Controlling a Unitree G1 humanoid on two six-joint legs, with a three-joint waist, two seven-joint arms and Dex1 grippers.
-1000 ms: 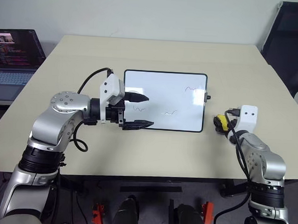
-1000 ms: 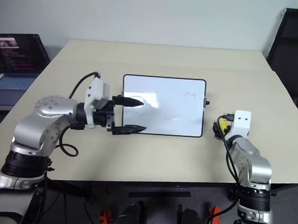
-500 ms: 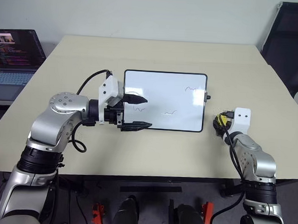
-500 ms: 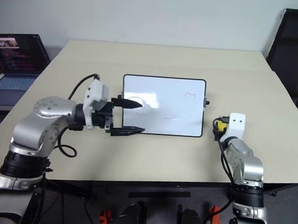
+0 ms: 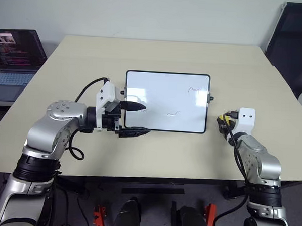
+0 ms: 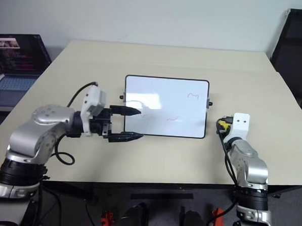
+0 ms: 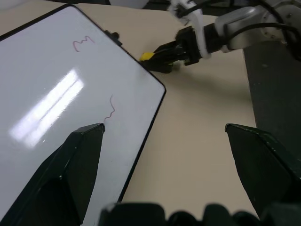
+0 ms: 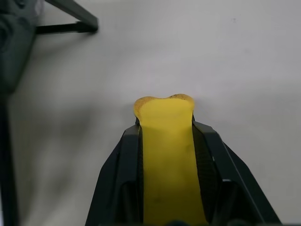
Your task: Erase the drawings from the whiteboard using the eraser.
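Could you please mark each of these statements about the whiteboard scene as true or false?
1. The right gripper is shut on the small yellow eraser. True.
2. The left gripper is clamped on the glossy white whiteboard with the thin black frame. False: its fingers stand apart at the board's left edge, holding nothing.
3. Thin wavy drawings are on the whiteboard. True.
4. The yellow eraser lies on the whiteboard. False: it is beside the board's right edge, over the beige table.
5. An open laptop sits on the table's right side. False: it stands off the left side.
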